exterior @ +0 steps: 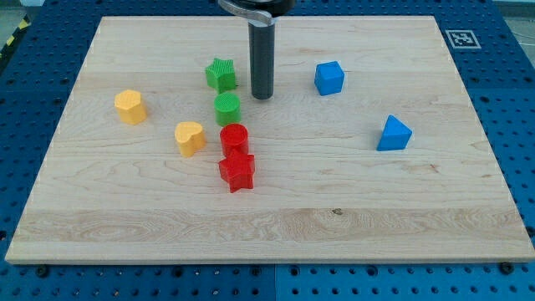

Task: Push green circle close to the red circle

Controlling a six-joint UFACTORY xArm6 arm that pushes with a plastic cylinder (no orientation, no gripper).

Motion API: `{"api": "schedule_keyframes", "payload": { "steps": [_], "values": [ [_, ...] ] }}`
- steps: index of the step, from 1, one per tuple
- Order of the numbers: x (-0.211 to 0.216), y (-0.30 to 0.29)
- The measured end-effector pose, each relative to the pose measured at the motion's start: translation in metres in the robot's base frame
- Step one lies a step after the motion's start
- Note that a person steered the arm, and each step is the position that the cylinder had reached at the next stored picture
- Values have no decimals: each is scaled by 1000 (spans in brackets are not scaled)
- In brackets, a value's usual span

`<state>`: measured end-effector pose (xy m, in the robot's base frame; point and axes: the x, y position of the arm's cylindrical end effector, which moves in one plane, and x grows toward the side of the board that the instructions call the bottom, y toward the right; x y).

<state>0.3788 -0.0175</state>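
Observation:
The green circle [227,109] stands just above the red circle [234,138], almost touching it, left of the board's middle. My tip [262,95] rests on the board a little up and to the right of the green circle, with a small gap between them. The dark rod rises from the tip to the view's top edge.
A green star [221,74] sits left of the rod. A red star [237,171] touches the red circle from below. A yellow heart [190,138] and a yellow hexagon [130,107] lie at the left. A blue cube [329,78] and a blue triangle [393,134] lie at the right on the wooden board [334,226].

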Motion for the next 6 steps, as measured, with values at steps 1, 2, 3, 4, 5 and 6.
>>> {"api": "schedule_keyframes", "payload": {
  "steps": [1,2,3,4,5,6],
  "values": [
    [0,-16],
    [1,-35],
    [6,-40],
    [20,-39],
    [24,-39],
    [24,-39]
  ]
}}
